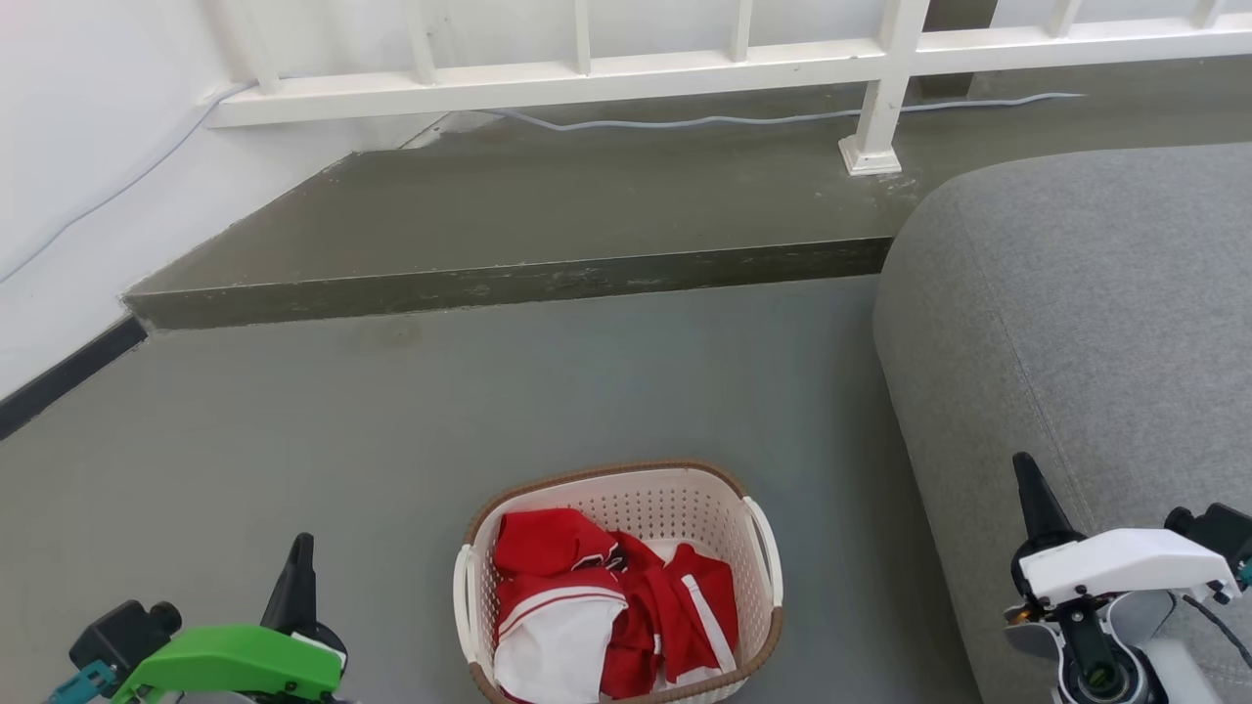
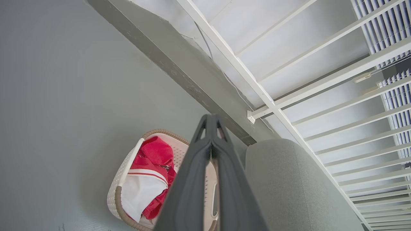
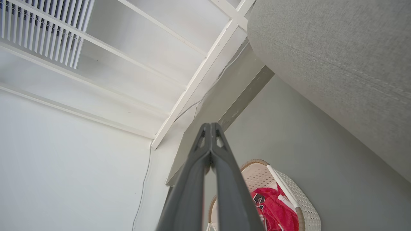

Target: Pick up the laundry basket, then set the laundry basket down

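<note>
The laundry basket [image 1: 675, 506] stood upright on the grey floor [image 1: 391, 411], close to the near edge of the floor in the head view and roughly midway between the two arms. Its brown woven-look rim [image 1: 606, 472] ran around the top, with a white handle [image 1: 462, 606] on its left side and another [image 1: 768, 548] on its right. Red and white clothes [image 1: 587, 596] lay crumpled inside, below the rim.

The left gripper [image 1: 301, 543] hung to the basket's left, apart from it and touching nothing; in the left wrist view its fingers [image 2: 192, 179] were pressed together at the tips, holding nothing. The right gripper [image 1: 1022, 464] hung to the basket's right, in front of the grey sofa [image 1: 1076, 293], well apart from the basket; in the right wrist view its fingers [image 3: 189, 186] met at the tips as well, pinching nothing.

The sofa's rounded end stood on the floor just beside the basket's right side, with a strip of bare floor between them. Beyond the basket the floor ran to a raised grey step [image 1: 538, 215]. A white railing [image 1: 587, 73] stood along the step's far edge, and a pale cable [image 1: 734, 120] lay along its foot. A white wall [image 1: 78, 147] bounded the floor's left edge.
</note>
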